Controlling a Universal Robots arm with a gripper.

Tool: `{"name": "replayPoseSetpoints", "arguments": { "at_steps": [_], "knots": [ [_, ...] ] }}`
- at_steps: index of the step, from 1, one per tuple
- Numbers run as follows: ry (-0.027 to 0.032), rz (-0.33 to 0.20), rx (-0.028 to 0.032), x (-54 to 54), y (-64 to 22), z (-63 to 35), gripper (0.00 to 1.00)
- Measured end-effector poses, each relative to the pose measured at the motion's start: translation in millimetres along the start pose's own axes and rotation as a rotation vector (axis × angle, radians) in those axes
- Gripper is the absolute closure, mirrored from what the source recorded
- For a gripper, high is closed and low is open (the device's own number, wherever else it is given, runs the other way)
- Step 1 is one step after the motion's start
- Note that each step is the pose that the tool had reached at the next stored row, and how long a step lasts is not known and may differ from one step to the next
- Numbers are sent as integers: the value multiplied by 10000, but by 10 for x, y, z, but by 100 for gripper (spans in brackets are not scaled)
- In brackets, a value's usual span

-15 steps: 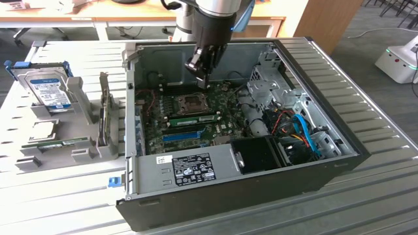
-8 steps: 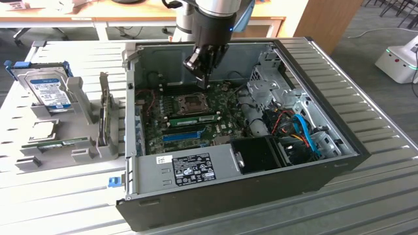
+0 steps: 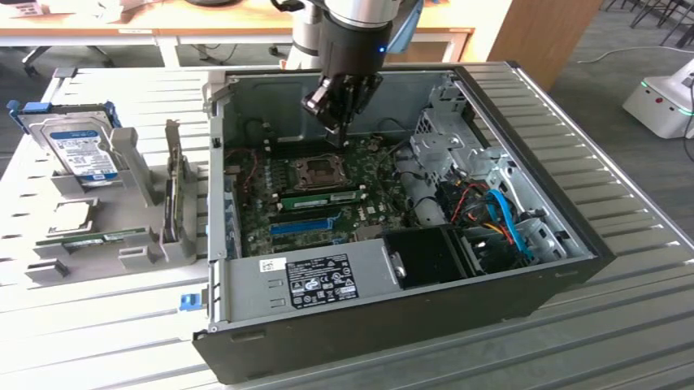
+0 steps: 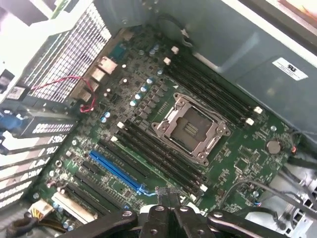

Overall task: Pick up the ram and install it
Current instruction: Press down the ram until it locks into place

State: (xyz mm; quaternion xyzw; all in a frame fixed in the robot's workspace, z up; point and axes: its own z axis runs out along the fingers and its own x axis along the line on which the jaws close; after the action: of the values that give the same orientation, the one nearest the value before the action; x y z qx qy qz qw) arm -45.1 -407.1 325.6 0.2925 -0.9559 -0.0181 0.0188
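A long green ram stick (image 3: pixel 321 197) stands in a motherboard slot just in front of the CPU socket (image 3: pixel 322 171), inside the open computer case (image 3: pixel 358 325). A second green stick (image 3: pixel 97 239) lies in the grey rack on the exterior view's left. My gripper (image 3: pixel 338 140) hangs inside the case above the board, just behind the socket, with its fingers pressed together and nothing between them. In the wrist view the fingertips (image 4: pixel 168 194) meet over the black memory slots (image 4: pixel 158 156) next to the CPU socket (image 4: pixel 190 129).
The grey rack also holds a silver hard drive with a blue label (image 3: pixel 81 150) and a dark expansion card (image 3: pixel 174 191). Drive cages and blue and orange cables (image 3: pixel 505 219) crowd the case's right side. A blue card slot (image 4: pixel 116 171) runs near the memory slots.
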Motion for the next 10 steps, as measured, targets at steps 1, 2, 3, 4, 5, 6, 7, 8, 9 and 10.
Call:
{"name": "replayPoseSetpoints", "arguments": {
  "at_steps": [1, 2, 3, 4, 5, 6, 7, 8, 9, 10],
  "knots": [
    [-33, 652, -14, 2, 1, 0, 90],
    [-58, 1115, -23, 2, 2, 1, 90],
    [-72, 1350, -28, 2, 2, 1, 90],
    [-78, 1447, -29, 2, 2, 1, 90],
    [-82, 1544, -30, 2, 2, 1, 90],
    [-89, 1644, -31, 2, 2, 1, 90],
    [-96, 1742, -34, 3, 2, 2, 90],
    [-103, 1848, -35, 3, 2, 2, 90],
    [-112, 1949, -34, 3, 2, 2, 90],
    [-121, 2044, -35, 3, 3, 2, 90]
  ]
}}
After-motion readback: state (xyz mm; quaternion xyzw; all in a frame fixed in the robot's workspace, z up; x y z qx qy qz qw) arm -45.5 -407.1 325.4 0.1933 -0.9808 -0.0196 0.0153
